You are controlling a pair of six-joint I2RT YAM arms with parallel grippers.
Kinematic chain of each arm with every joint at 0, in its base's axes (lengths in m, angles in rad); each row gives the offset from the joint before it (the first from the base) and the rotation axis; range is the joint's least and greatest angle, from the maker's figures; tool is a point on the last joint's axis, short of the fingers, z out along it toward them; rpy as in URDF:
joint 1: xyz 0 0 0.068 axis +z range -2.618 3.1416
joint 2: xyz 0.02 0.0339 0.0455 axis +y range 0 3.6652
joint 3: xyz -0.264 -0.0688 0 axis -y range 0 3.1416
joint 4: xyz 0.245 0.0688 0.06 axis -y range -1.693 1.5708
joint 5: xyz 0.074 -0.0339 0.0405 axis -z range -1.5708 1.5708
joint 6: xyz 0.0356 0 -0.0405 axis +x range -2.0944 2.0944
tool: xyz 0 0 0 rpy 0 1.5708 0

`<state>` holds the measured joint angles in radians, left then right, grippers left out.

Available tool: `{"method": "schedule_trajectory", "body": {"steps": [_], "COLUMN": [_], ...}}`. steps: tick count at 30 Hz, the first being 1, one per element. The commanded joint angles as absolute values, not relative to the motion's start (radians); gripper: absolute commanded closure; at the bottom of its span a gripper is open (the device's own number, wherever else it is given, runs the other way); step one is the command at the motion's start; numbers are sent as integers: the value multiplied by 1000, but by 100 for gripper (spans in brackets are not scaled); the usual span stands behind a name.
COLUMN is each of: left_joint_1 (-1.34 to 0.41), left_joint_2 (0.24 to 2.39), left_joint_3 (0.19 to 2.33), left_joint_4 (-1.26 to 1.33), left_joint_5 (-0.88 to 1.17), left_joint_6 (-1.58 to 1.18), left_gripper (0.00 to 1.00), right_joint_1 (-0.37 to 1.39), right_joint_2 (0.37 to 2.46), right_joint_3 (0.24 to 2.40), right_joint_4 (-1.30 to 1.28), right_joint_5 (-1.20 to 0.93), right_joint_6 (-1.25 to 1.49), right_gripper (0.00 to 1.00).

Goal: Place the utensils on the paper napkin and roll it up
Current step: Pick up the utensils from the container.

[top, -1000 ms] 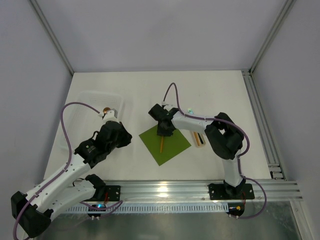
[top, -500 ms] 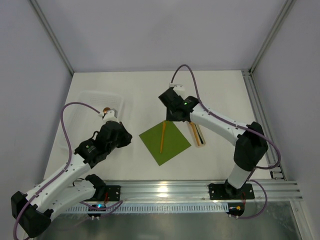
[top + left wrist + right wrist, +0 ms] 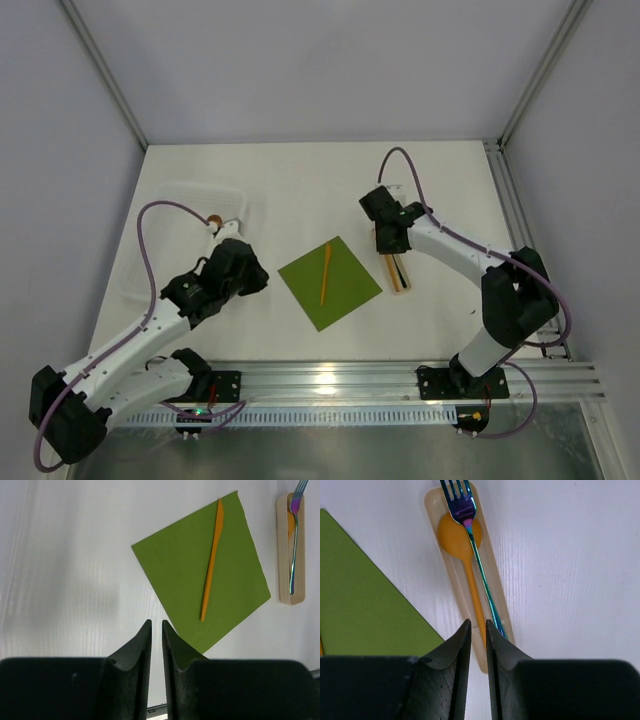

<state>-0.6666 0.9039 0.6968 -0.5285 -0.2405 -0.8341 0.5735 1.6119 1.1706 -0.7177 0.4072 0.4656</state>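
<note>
The olive-green paper napkin [image 3: 348, 292] [image 3: 180, 565] lies flat as a diamond at the table's middle. An orange knife [image 3: 326, 273] [image 3: 212, 562] rests on it, free of both grippers. To its right, a cream holder [image 3: 397, 272] [image 3: 432, 510] carries an orange spoon [image 3: 462, 535] and an iridescent metal fork [image 3: 480, 565] [image 3: 293, 545]. My right gripper [image 3: 388, 240] [image 3: 477, 624] hovers over the holder with its jaws a narrow slit apart, holding nothing. My left gripper [image 3: 256, 280] [image 3: 156, 625] hangs left of the napkin, barely open and empty.
A clear plastic tray [image 3: 185, 215] sits at the far left, with a small brown object [image 3: 212, 219] at its right edge. An aluminium rail [image 3: 520, 230] runs along the table's right side. Grey walls close in the back and sides.
My right gripper has left the orange knife on the napkin and swung right to the holder, its jaws narrowing. The left arm has shifted only slightly.
</note>
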Motion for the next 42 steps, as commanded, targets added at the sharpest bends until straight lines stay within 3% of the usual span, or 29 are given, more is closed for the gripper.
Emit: {"method": "schedule_trajectory", "body": {"steps": [1,36,42], "left_joint_1": [-670,-669,-669], "left_joint_2": [917,937,937], "left_joint_3": [699,701,703], "left_joint_4": [-486,-462,-463], "left_joint_5": [-225,-224,-224], "left_joint_6": [-836,-828,-827], "left_gripper": [85,83,83], "right_joint_1": [554,500,499], "right_joint_2": [1649,1835,1832], "right_joint_3": [1183,1186,1183], "right_joint_4": [-647,-569,-563], "right_joint_5": [414,422,417], "right_joint_6": [399,325,327], "right_gripper": [78,80,89]}}
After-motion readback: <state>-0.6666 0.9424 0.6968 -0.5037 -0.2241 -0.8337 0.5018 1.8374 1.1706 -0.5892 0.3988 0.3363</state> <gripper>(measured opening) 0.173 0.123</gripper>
